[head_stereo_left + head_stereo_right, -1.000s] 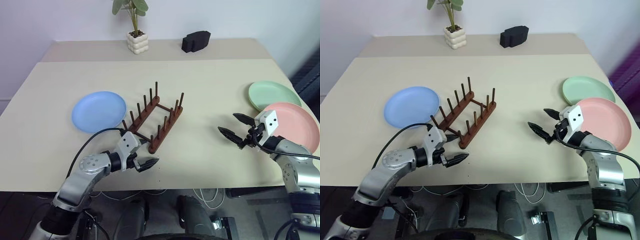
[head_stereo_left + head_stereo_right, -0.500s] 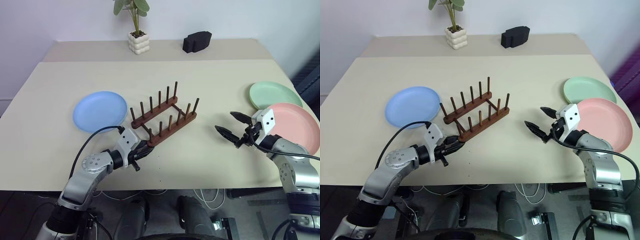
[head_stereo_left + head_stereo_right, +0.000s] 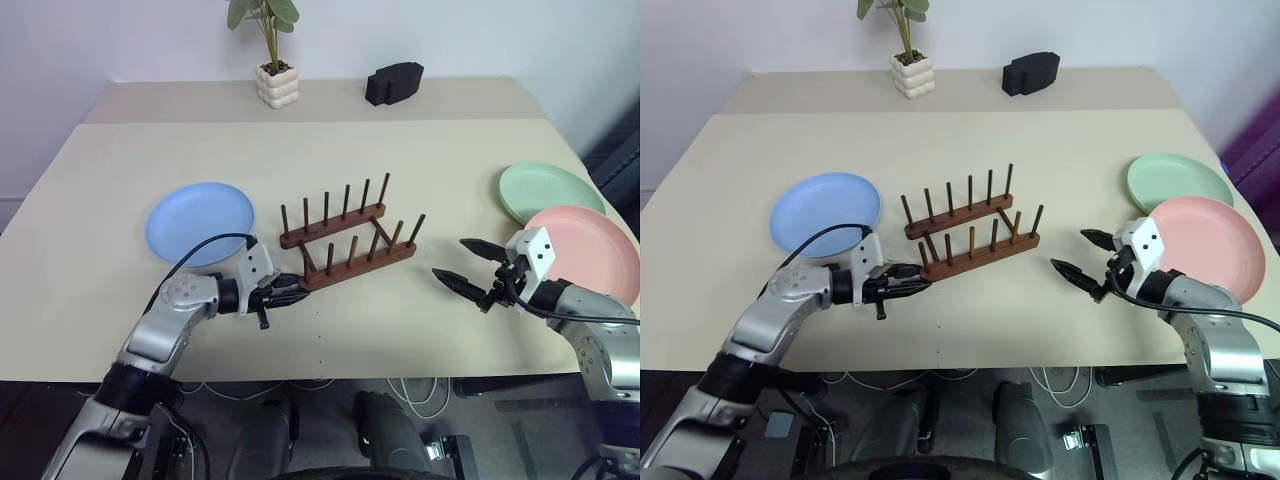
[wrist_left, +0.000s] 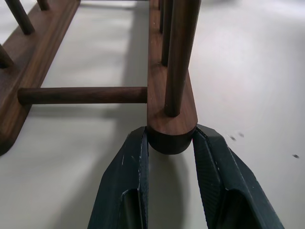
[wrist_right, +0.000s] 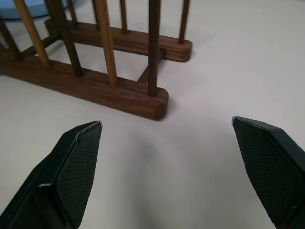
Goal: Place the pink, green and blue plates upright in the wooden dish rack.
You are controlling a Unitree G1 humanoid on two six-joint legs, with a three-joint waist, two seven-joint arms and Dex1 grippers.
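L gripper [image 4: 169, 143] at 7 o'clock on bench [image 3: 420, 170], jaws clenched on near rail end of wooden dish rack [image 3: 345, 245]. R gripper [image 3: 472, 265] at 4 o'clock, jaws released wide, holding nothing. Rack mid-bench, pegs upright. Blue plate [image 3: 198, 222] flat at 9 o'clock; pink plate [image 3: 585, 252] and green plate [image 3: 550, 191] flat at 3 o'clock, overlapping.

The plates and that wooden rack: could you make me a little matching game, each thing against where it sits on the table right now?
Things:
1. blue plate
2. green plate
3. pink plate
4. wooden dish rack

Places:
A. mid-table, one rail end pinched by the left gripper
B. flat, just behind the right gripper
C. flat, left of the rack
D. flat, far right, partly under another plate

Pairs: 1-C, 2-D, 3-B, 4-A
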